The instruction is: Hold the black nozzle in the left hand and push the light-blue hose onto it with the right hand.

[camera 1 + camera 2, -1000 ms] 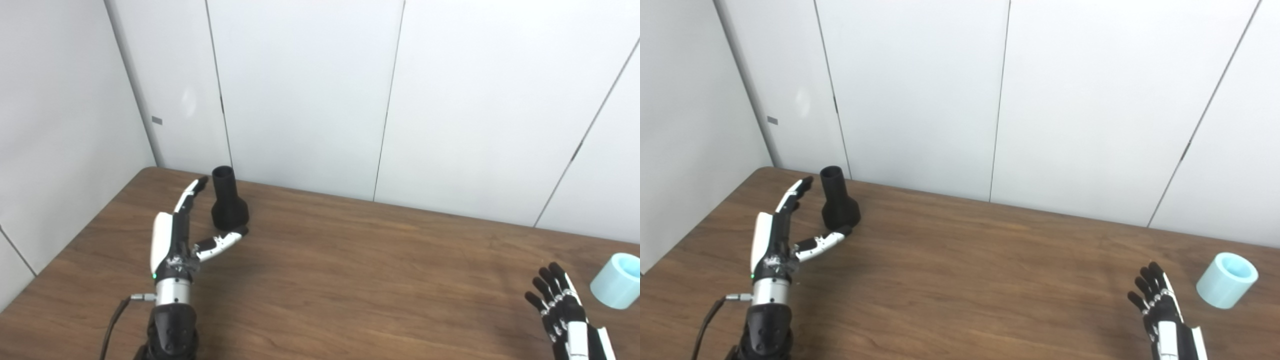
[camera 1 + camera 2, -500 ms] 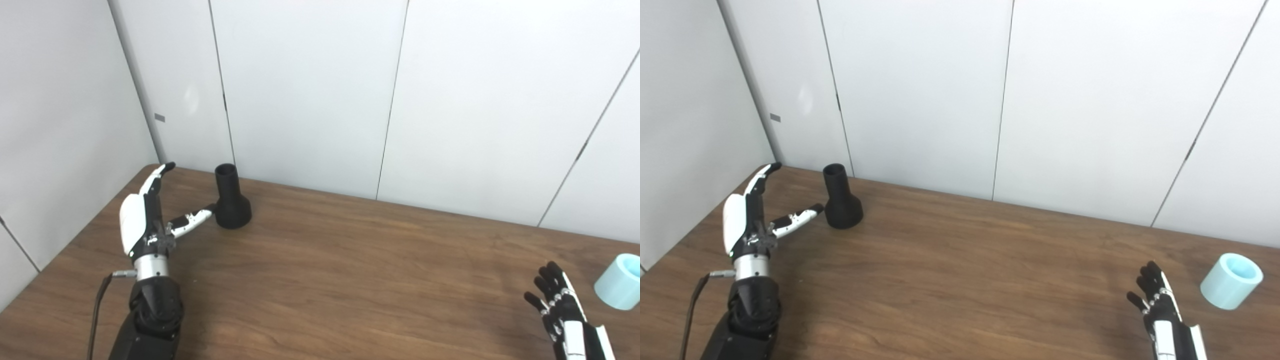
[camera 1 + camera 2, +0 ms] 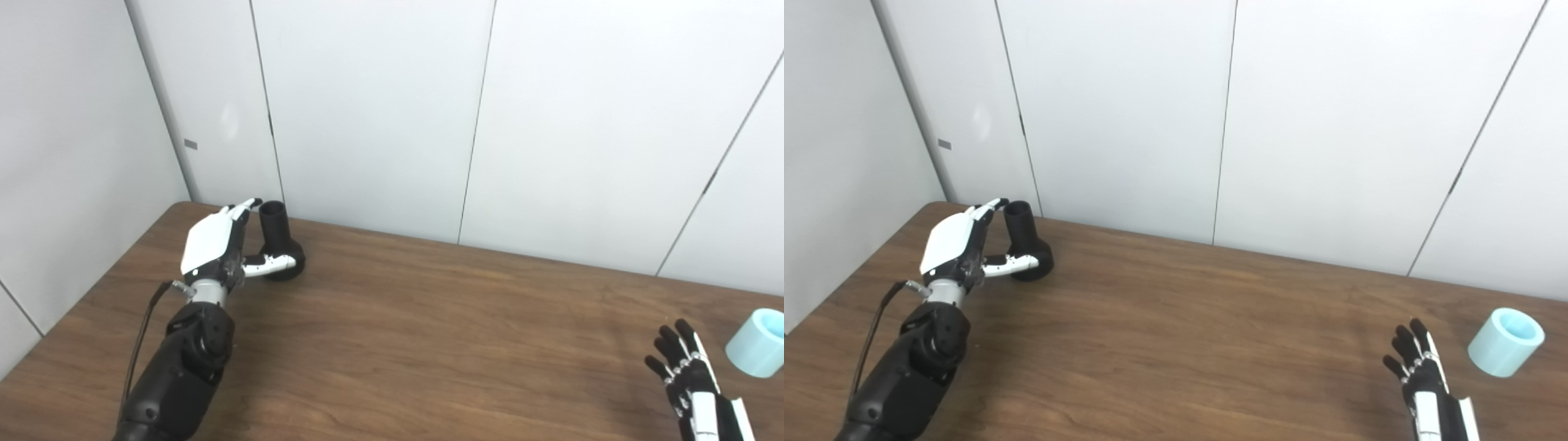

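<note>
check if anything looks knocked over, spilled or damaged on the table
Nothing stands out. The black nozzle stands upright with the left hand open around it; the light-blue hose sits apart from the open right hand.

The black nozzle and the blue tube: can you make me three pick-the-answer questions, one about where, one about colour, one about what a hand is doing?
1. Where does the black nozzle stand?
A. far left of the table
B. table middle
C. beside the right hand

2. What colour is the hose?
A. red
B. light blue
C. green

3. What is the right hand doing?
A. squeezing the hose
B. holding the nozzle
C. open, holding nothing

Answers:
1 A: it is near the table's far left corner, with the left hand around it.
2 B: the short tube is pale blue.
3 C: its fingers are spread, apart from the hose.
</note>
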Robot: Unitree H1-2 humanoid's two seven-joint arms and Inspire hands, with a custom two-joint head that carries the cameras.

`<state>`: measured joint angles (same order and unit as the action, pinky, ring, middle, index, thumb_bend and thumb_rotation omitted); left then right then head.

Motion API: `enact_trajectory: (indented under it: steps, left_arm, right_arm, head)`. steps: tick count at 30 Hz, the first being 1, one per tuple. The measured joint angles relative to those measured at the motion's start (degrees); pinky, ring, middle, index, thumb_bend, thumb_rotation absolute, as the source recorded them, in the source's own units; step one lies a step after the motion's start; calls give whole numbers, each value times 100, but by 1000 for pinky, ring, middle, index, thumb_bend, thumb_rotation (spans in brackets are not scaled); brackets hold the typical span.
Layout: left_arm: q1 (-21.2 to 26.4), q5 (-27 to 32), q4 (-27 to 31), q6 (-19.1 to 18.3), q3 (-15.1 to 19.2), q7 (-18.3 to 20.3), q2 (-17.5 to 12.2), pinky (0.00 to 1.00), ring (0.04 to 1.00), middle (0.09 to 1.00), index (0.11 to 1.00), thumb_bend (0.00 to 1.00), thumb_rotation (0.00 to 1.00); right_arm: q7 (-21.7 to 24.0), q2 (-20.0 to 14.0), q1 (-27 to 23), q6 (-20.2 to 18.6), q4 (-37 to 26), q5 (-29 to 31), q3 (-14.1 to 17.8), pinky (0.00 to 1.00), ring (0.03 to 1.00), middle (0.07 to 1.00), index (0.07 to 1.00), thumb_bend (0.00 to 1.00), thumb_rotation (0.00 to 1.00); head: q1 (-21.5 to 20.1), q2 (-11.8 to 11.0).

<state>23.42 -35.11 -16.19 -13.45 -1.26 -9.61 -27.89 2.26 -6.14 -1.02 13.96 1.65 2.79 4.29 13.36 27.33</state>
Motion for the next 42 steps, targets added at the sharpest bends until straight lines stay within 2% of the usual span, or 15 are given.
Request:
enact_trajectory:
  steps: [4,15,20,27,36,42]
  left_arm:
    - [174,-83,-4,-430,-188,381,-17,1000,977,912,883,1000,636]
    - [517,-469,-415,-1047,-572,516,-22,1000,999,936,908,1000,677]
    - [567,-557,-569,-1081,-774,548,-56,1000,992,929,909,1000,713]
    - [704,-572,-949,-1071,-945,607,-55,1000,976,919,900,1000,684]
    - [854,-575,-1154,-1067,-1214,624,-44,1000,948,891,879,984,692]
    - [880,-535,-1170,-1043,-1252,623,-41,1000,944,880,867,971,669]
  right_arm:
    - [-1,0,8,0,-8,9,0,902,941,933,1000,519,1000]
    - [-24,6,7,1,-15,-88,-14,908,937,926,1000,531,1000]
    - [-17,3,10,2,-17,-98,-14,903,930,916,1000,538,1000]
    - [-16,1,21,1,-33,-122,-15,888,915,899,998,538,1000]
    - [-15,4,26,6,-51,-171,-19,901,918,889,992,525,1000]
    - [-21,8,37,7,-72,-207,-19,898,912,875,990,536,1000]
  head:
    - [-18,9]
    - [-35,35]
    - [-44,62]
    - [-53,79]
    - [-79,97]
    - [-97,123]
